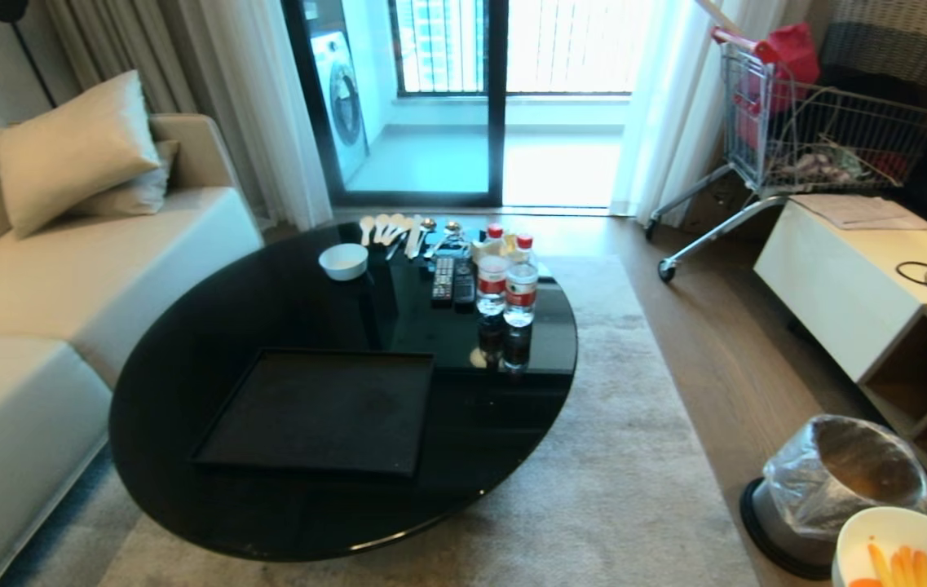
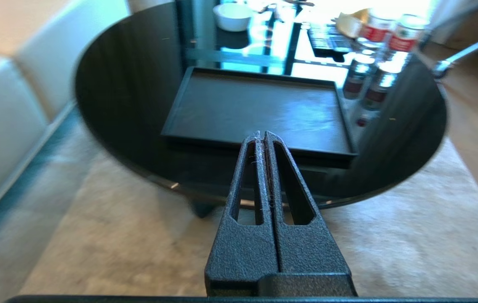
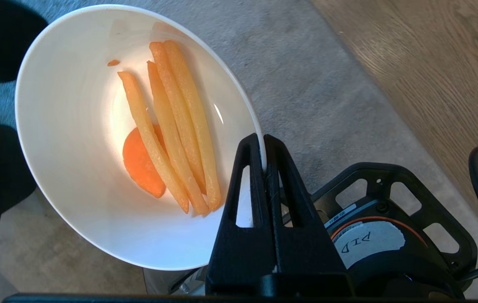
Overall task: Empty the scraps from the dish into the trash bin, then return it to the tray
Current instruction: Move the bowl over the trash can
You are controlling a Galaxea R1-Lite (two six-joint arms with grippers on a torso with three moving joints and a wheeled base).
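Observation:
My right gripper (image 3: 263,145) is shut on the rim of the dish (image 3: 75,168), a deep white bowl held over the rug. Inside lie the scraps (image 3: 171,126): several orange-yellow strips across a round orange slice. In the head view the dish (image 1: 920,538) shows at the bottom right corner, just in front of the trash bin (image 1: 838,489), a metallic bin lined with clear plastic. The black tray (image 1: 320,412) lies bare on the round black table (image 1: 284,302). My left gripper (image 2: 262,134) is shut on nothing, parked before the table's near edge and facing the tray (image 2: 260,109).
At the table's far side stand a smaller white bowl (image 1: 343,260), spoons (image 1: 394,230), remote controls (image 1: 453,281) and two water bottles (image 1: 508,281). A cream sofa (image 1: 47,285) is on the left. A white cabinet (image 1: 879,285) and a shopping cart (image 1: 805,130) are on the right.

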